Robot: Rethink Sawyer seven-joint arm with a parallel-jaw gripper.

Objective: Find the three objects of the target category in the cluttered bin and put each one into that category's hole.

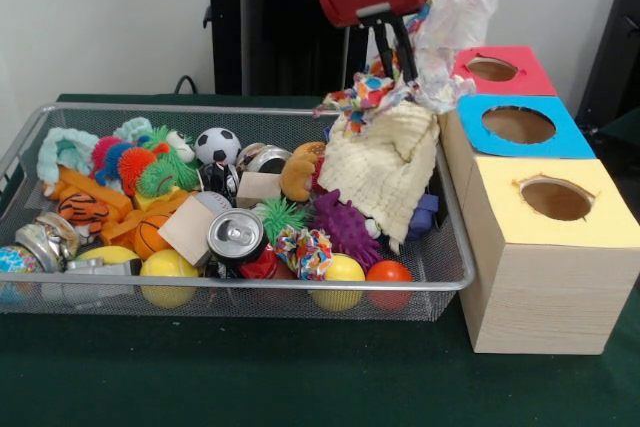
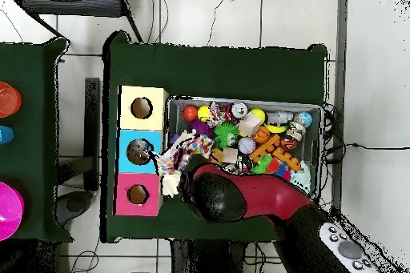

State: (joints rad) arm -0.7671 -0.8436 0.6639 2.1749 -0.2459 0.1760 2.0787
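Hanging from the top middle of the front view, the red and black gripper point(image 1: 400, 72) has its two thin black fingers close together, pinched on a colorful patterned cloth point(image 1: 365, 95). The cloth hangs in the air over the right end of the bin point(image 1: 250, 285), just above a cream knitted cloth point(image 1: 385, 167) that lies draped over the bin's right side. A crinkly white sheet point(image 1: 455, 22) is bunched up beside the fingers, on the side toward the boxes, but I cannot tell if it is held too.

The bin is the big silver wire basket across the left and middle of the front view. It is full of toys: a soccer ball point(image 1: 217, 145), a silver can point(image 1: 236, 237), a purple spiky toy point(image 1: 347, 227) and yellow balls point(image 1: 168, 267) at the lower rim.

The hole point(image 1: 492, 69) in the red-topped box is at the upper right, behind the blue and yellow boxes. In the overhead view, the held cloth point(image 2: 178, 158) is at the edge of the blue-topped box point(image 2: 128, 140), and the red box's hole point(image 2: 138, 194) is just below it.
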